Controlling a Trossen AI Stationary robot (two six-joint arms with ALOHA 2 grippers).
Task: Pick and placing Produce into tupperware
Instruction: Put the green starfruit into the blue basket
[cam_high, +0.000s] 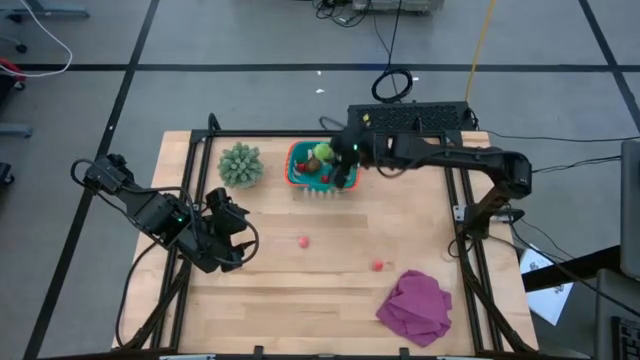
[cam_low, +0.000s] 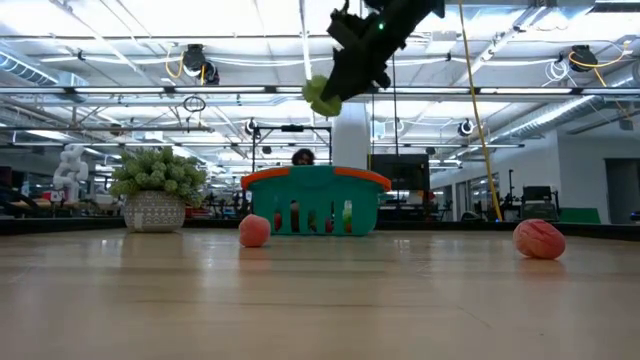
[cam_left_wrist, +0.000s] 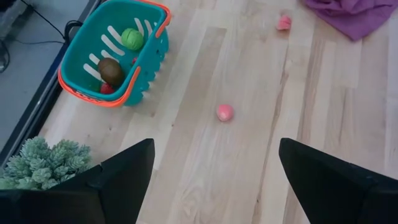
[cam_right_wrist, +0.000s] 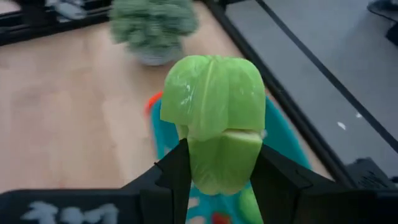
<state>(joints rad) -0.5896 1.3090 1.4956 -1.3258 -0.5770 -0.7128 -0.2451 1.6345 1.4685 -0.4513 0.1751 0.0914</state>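
Fingers of the right gripper (cam_right_wrist: 217, 171) pinch a light-green produce piece (cam_right_wrist: 214, 118) above the teal tupperware (cam_high: 298, 170), which already holds a green and a brown piece. Two red pieces (cam_high: 303, 241) lie on the tabletop (cam_high: 400, 215), one nearer the magenta cloth (cam_high: 415, 308). Left gripper (cam_left_wrist: 214, 168) waits with fingers spread beside the tupperware's neighbouring plant (cam_high: 241, 165).

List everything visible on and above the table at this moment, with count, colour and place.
tupperware: one, teal with orange-red rim, far middle of the table.
Produce in the tub: one light-green piece, one brown oval, two small red pieces.
Loose red produce: two, one mid-table, one nearer the cloth.
Held light-green produce: one, above the tub.
Spiky plant: one, grey-green, left of the tub.
Cloth: one, magenta, near right of the table.
Right hand: shut on the held light-green produce, over the tub.
Left hand: open, at the table's left side.
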